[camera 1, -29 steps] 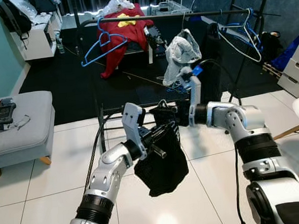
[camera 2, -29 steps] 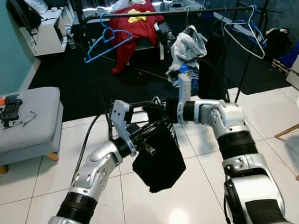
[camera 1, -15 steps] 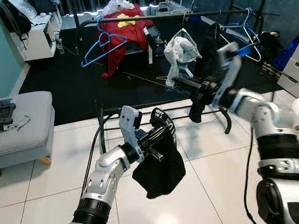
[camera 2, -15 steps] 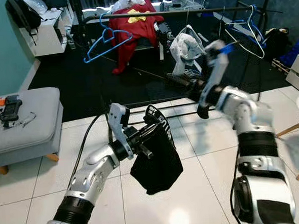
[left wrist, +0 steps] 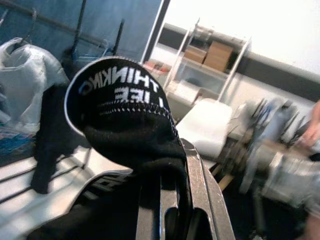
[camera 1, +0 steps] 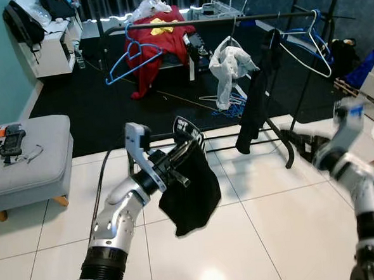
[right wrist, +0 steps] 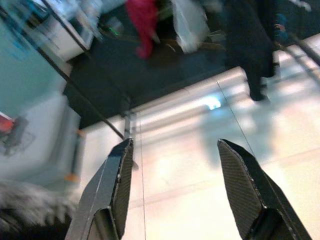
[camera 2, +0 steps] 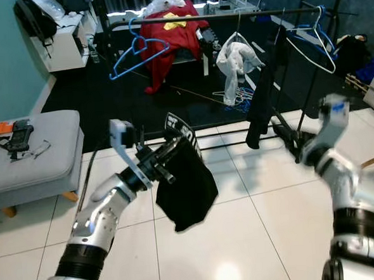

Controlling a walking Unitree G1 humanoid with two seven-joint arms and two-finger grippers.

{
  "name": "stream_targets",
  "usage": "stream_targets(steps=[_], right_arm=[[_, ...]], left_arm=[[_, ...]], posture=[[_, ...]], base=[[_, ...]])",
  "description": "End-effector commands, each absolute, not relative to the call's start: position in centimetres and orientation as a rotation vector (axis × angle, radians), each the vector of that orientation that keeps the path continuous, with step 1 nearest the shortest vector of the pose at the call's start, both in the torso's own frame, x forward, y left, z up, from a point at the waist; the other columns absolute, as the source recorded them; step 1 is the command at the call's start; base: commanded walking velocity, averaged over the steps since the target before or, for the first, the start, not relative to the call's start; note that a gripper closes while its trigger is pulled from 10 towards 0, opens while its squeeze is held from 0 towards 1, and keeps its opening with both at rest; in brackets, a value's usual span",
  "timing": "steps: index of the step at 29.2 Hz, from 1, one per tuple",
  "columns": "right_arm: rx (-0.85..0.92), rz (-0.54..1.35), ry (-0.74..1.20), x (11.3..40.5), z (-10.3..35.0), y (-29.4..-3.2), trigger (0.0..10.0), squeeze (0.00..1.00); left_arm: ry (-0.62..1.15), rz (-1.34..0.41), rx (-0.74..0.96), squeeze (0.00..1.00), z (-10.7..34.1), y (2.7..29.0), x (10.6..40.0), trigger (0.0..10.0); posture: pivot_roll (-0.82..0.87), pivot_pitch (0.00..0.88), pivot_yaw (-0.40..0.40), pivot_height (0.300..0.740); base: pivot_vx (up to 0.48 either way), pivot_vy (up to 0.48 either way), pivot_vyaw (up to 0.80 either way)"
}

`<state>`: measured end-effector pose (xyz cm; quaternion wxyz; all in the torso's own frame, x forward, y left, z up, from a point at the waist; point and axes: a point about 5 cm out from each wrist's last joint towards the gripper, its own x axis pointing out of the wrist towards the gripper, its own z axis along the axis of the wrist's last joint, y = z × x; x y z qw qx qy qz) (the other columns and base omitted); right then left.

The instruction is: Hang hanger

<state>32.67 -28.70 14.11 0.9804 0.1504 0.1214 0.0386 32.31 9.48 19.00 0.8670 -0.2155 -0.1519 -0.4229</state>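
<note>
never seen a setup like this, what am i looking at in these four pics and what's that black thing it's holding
This is a humanoid robot with two silver arms, each ending in a two-fingered claw. The two wide pictures come from cameras in its head, looking down over its own arms. The other two come from a camera on each wrist, looking along that claw's fingers. The left claw is shut on a black garment with white lettering, which hangs above the white tiled floor. The right claw is open and holds nothing, out to the side. Ahead stands a clothes rail with a blue hanger, a white garment and a dark garment hanging from it.
</note>
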Motion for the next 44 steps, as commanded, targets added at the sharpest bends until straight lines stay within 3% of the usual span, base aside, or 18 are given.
stream_targets(steps=[1, 2, 5, 12, 13, 14, 15, 16, 19, 25, 28, 30, 44], right_arm=[[0.285, 0.067, 0.294, 32.4, 12.7, -28.2, 10.0, 0.0], [0.201, 0.056, 0.404, 30.9, 9.2, -27.4, 10.0, 0.0], [0.048, 0.11, 0.517, 28.8, 5.2, -25.3, 10.0, 0.0], [-0.034, 0.137, 0.55, 27.7, 3.0, -23.7, 10.0, 0.0], [-0.007, 0.113, 0.538, 27.5, 2.3, -23.1, 10.0, 0.0], [0.014, 0.09, 0.526, 27.4, 1.9, -22.8, 10.0, 0.0], [0.014, 0.09, 0.526, 27.4, 1.9, -22.8, 10.0, 0.0], [0.041, 0.066, 0.502, 27.5, 1.8, -22.4, 10.0, 0.0], [0.058, 0.05, 0.485, 27.6, 1.8, -22.2, 10.0, 0.0], [0.096, 0.035, 0.355, 29.0, 3.4, -20.3, 10.0, 0.0], [0.096, 0.035, 0.355, 29.0, 3.4, -20.3, 10.0, 0.0], [0.105, 0.049, 0.257, 30.0, 5.1, -19.5, 10.0, 0.0], [0.152, 0.071, 0.129, 31.6, 7.4, -18.3, 10.0, 0.0]], left_arm=[[-0.35, -0.902, -0.482, 0.0, 19.6, 9.6, 32.2, 0.0], [-0.374, -0.93, -0.483, 0.0, 20.1, 9.9, 32.1, 0.0], [-0.364, -0.968, -0.433, 0.0, 20.0, 10.2, 32.0, 0.0], [-0.333, -0.976, -0.338, 0.0, 19.4, 10.3, 31.8, 0.0], [-0.208, -0.851, -0.181, 0.0, 17.3, 10.7, 32.8, 8.5], [-0.13, -0.764, -0.064, 0.0, 15.9, 11.1, 33.3, 8.5], [-0.13, -0.764, -0.064, 0.0, 15.9, 11.1, 33.3, 8.5], [-0.025, -0.622, 0.022, 0.0, 14.0, 12.2, 34.0, 10.0], [0.037, -0.53, 0.067, 0.0, 12.9, 13.0, 34.2, 10.0], [0.175, -0.309, -0.082, 0.0, 9.1, 14.2, 32.4, 10.0], [0.175, -0.309, -0.082, 0.0, 9.1, 14.2, 32.4, 10.0], [0.198, -0.227, -0.092, 0.0, 8.4, 14.7, 31.9, 10.0], [0.158, -0.247, -0.054, 0.0, 8.3, 12.8, 32.1, 10.0]], posture=[[-0.16, 0.057, -0.002, 0.74], [-0.16, 0.059, 0.0, 0.74], [-0.16, 0.06, 0.002, 0.74], [-0.15, 0.052, 0.004, 0.74], [-0.14, 0.05, 0.007, 0.74], [-0.14, 0.05, 0.007, 0.74], [-0.14, 0.05, 0.007, 0.74], [-0.14, 0.047, 0.013, 0.74], [-0.14, 0.047, 0.013, 0.74], [-0.11, 0.05, -0.001, 0.74], [-0.11, 0.05, -0.001, 0.74], [-0.11, 0.052, 0.01, 0.74], [-0.13, 0.032, 0.009, 0.74]], base=[[0.0, 0.0, 0.0], [0.0, 0.0, 0.0], [0.0, 0.0, 0.0], [0.0, 0.0, 0.0], [0.0, 0.0, 0.0], [0.0, 0.0, 0.0], [0.0, 0.0, 0.0], [0.0, 0.0, 0.0], [0.0, 0.0, 0.0], [0.0, 0.0, 0.0], [0.0, 0.0, 0.0], [0.0, 0.0, 0.0], [0.18, 0.0, 0.0]])
